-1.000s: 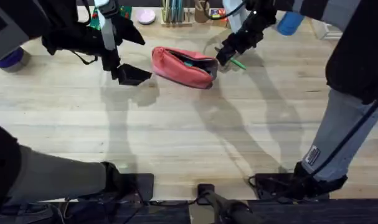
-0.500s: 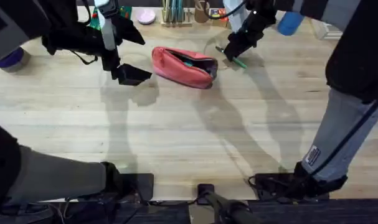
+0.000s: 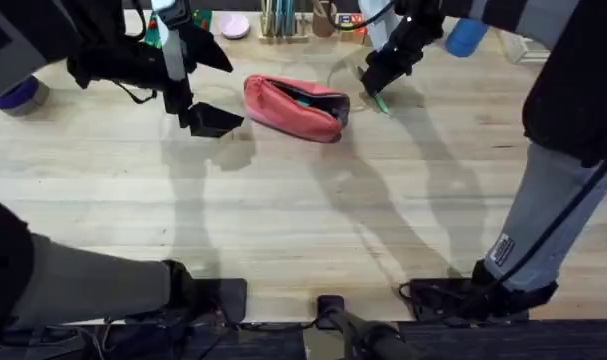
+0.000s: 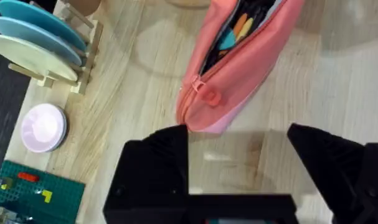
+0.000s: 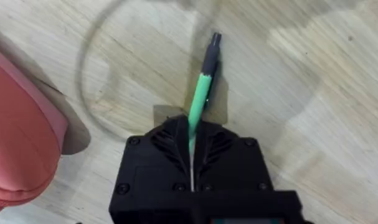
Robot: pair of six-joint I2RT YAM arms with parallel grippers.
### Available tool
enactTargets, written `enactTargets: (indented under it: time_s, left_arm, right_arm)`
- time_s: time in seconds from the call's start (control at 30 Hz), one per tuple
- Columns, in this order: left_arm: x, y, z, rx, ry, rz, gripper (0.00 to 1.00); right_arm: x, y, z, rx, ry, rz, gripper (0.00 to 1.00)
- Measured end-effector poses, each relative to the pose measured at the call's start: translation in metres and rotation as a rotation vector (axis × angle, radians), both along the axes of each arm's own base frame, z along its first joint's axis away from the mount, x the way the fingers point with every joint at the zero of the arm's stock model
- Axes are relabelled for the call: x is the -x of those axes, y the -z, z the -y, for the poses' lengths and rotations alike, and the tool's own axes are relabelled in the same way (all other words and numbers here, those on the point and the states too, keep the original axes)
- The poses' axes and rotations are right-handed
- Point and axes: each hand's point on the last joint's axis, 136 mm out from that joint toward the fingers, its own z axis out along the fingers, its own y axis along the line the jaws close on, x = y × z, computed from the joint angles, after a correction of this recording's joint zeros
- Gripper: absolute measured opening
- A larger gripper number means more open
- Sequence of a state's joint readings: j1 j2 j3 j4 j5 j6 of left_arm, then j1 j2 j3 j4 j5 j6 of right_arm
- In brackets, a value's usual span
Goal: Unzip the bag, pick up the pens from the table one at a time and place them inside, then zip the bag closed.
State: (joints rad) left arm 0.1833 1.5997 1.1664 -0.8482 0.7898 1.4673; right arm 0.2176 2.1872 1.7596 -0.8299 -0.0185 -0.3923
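The table of pale wooden planks carries the coral-pink bag near its far middle, lying lengthwise with its zipper already drawn open — the left wrist view looks into the mouth and shows coloured pens inside. So the step in hand, as I judge it, is lifting another pen and dropping it in.

The left gripper is held well above the table just beside the bag's left end, its two black fingers spread wide with nothing between them; in its own view the zipper pull tab sits just ahead of the fingers. It could well steady that end, or hold the mouth open, while the other arm delivers.

The right gripper is down at the table just beyond the bag's right end, its fingers pressed together on a green pen. The wrist view shows the pen clamped near its middle, part of the green barrel and the dark clicker end sticking out ahead over the wood.

To do this well, the pen should be raised clear of the table before any sideways travel, since that overhang could catch the bag's rim. Then bring it over the open slit, line it up with the bag's length — clicker end leading downward — and release only once it is inside the opening.
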Motion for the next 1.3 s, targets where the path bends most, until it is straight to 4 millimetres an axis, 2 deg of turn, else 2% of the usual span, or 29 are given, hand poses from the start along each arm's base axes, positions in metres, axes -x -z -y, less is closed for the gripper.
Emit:
enactTargets:
  time_s: [0.23,0.33,0.43,0.53,0.63,0.73,0.93,1.3]
  left_arm:
    - [0.0,0.0,0.0,0.0,0.0,0.0,0.994]
    - [0.0,0.0,0.0,0.0,0.0,0.0,0.994]
    - [0.0,0.0,0.0,0.0,0.0,0.0,0.994]
    - [0.0,0.0,0.0,0.0,0.0,0.0,0.994]
    - [0.0,0.0,0.0,0.0,0.0,0.0,0.994]
    - [0.0,0.0,0.0,0.0,0.0,0.0,0.994]
    - [0.0,0.0,0.0,0.0,0.0,0.0,0.993]
    - [0.0,0.0,0.0,0.0,0.0,0.0,0.993]
  right_arm:
    - [-0.001,-0.004,-0.002,0.003,-0.03,0.009,0.031]
    - [-0.001,-0.013,-0.003,0.006,-0.055,0.024,0.031]
    - [-0.002,-0.038,-0.005,0.001,-0.08,0.079,0.031]
    - [-0.002,-0.071,-0.01,-0.008,-0.105,0.151,0.031]
    - [0.003,-0.099,-0.016,-0.005,-0.162,0.201,0.031]
    - [0.016,-0.116,-0.024,0.012,-0.253,0.216,0.031]
    - [0.048,-0.127,-0.041,0.055,-0.45,0.182,0.031]
    - [0.11,-0.12,-0.051,0.103,-0.681,-0.002,0.031]
